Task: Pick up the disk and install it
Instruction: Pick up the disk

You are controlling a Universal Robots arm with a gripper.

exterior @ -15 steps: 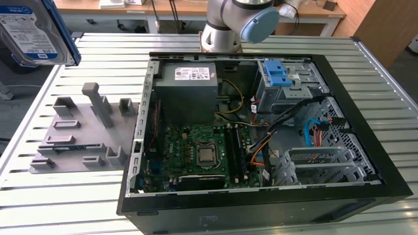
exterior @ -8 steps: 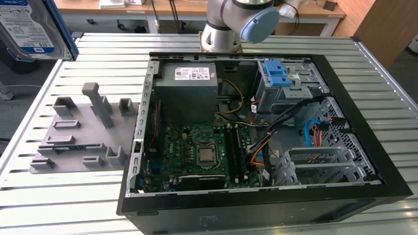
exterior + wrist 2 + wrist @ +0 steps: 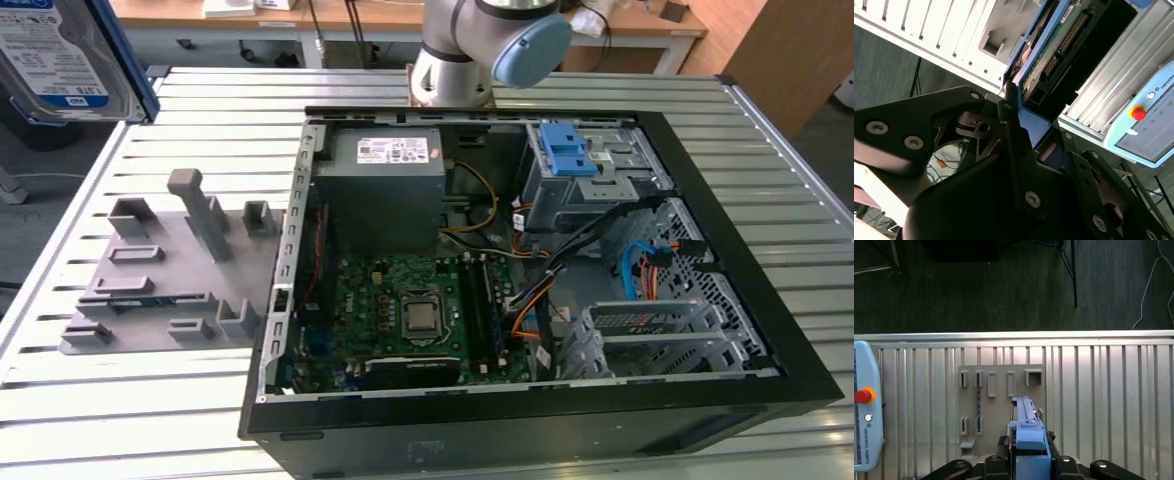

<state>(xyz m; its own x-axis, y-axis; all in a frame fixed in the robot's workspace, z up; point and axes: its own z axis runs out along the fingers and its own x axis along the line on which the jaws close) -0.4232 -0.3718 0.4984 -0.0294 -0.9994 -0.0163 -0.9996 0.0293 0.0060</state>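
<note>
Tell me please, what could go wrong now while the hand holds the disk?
The hand seems to grip the disk at its blue carrier end, so it might tilt or slip. Black cables lie across the drive cage in the open case; they could snag the disk on the way in.

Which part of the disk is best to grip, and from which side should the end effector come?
Grip the disk by its blue end handle, coming from that short end, lengthwise. The handle sticks out past the body and gives narrow flat sides, keeping the grip off the circuit board face. The end effector is shut on it this way now.
</note>
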